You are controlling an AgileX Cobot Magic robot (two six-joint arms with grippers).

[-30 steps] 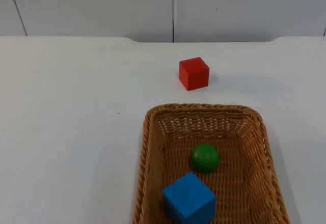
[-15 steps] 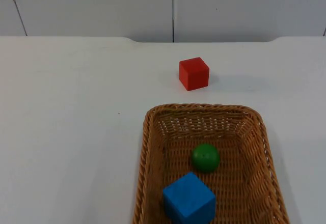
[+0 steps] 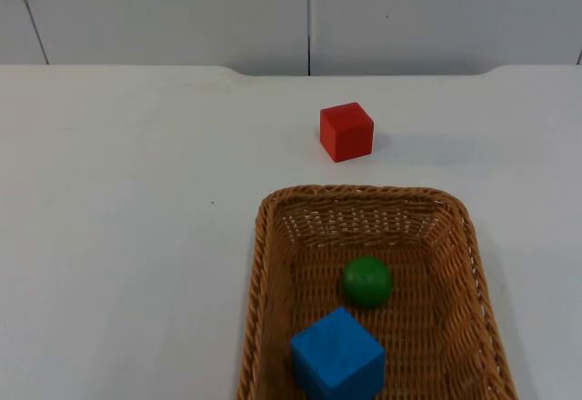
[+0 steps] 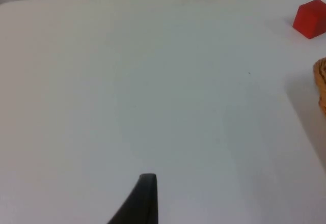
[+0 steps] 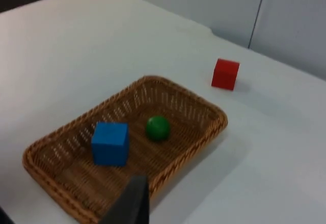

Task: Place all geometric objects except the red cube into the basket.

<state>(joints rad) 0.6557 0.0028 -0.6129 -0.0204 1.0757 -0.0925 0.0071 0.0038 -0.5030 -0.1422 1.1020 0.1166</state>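
Nothing has moved: red cube (image 3: 346, 132) sits beyond basket (image 3: 273, 236), path unobstructed.

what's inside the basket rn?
Inside the basket: a green ball and a blue cube, close together. The weave around them is visible. The red cube sits outside, on the table.
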